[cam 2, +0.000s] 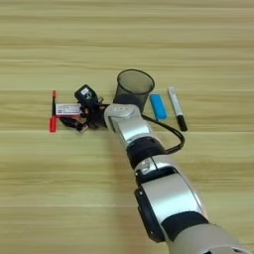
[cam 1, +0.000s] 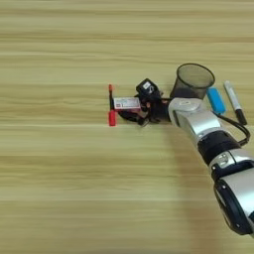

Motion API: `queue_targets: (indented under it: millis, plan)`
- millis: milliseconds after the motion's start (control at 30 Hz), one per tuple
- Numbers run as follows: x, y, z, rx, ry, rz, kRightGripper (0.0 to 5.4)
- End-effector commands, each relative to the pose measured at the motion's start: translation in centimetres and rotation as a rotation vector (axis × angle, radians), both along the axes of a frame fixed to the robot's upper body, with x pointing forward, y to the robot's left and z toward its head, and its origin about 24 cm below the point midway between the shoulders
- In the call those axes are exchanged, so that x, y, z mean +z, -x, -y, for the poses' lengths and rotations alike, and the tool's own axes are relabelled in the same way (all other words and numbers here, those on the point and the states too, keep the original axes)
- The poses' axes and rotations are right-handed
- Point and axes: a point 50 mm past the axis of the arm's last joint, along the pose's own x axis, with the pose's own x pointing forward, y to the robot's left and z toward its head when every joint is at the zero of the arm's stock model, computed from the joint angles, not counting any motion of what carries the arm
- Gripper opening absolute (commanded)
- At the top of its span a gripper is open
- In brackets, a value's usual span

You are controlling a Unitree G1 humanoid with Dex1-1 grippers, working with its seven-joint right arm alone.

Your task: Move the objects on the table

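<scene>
Across the wide, light wood-grain counter [cam 1: 59, 188] the silver right forearm [cam 1: 201, 126] was seen reaching from the lower right toward the middle, its black tool [cam 1: 133, 110] set at the small white box with red edges [cam 1: 127, 103]. The box was bracketed by the two black fingers, one above its right end and one below it, so the tool appeared clenched on the box, though actual contact at the pads could not be made out for certain. A black mesh cup [cam 2: 133, 87] was stood upright just behind the wrist, near the forearm. To the right of the cup a small blue item [cam 2: 158, 106] was laid flat, and just beside that a white marker with a black cap [cam 2: 176, 108] was laid with its cap end toward the robot. A black cable was looped from the forearm near the marker's cap. At the left end of the box a thin red-and-black pen [cam 1: 111, 104] was laid roughly upright in the picture, touching or very nearly touching the box.
</scene>
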Motion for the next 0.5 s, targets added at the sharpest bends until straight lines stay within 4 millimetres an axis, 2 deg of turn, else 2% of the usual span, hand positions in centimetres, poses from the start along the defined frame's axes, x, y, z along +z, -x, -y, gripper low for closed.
queue_targets:
  millis: [33,500]
  plan:
    - [0.1,-0.2,0.5,-0.018,0.041,-0.004,3.79]
    - [1.4,-0.8,1.7,-0.125,0.027,0.070,2.15]
